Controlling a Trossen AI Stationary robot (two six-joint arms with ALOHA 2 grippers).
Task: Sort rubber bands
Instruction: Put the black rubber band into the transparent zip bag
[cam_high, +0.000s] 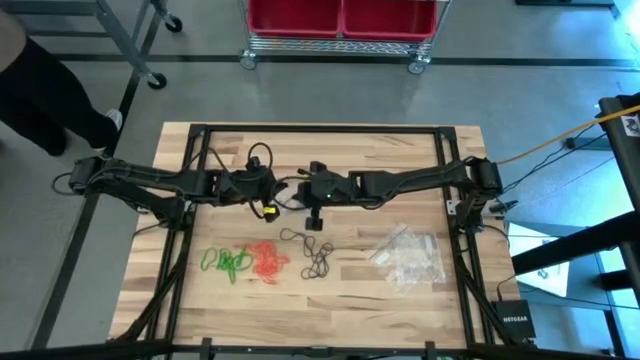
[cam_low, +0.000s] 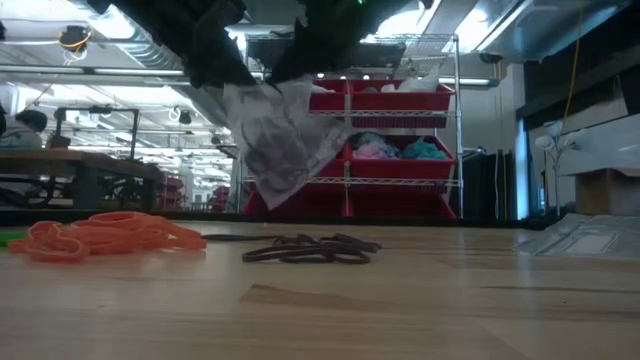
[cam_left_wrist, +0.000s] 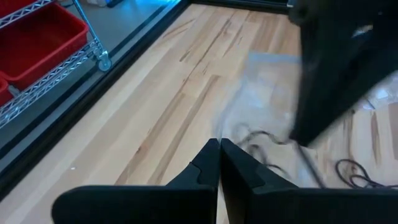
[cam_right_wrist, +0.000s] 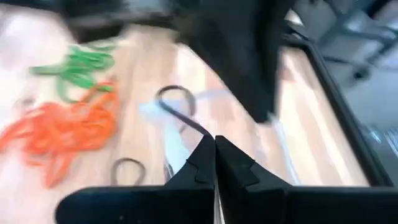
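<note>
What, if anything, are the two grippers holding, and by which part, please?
A clear bag hangs from the left gripper, shut on its top edge, with black bands showing inside; the right gripper is shut on a black band.

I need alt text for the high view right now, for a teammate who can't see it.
Both arms meet over the middle of the wooden table, left gripper and right gripper shut. In front of them lie green rubber bands, orange-red rubber bands and black rubber bands, with clear plastic bags on the right.
</note>
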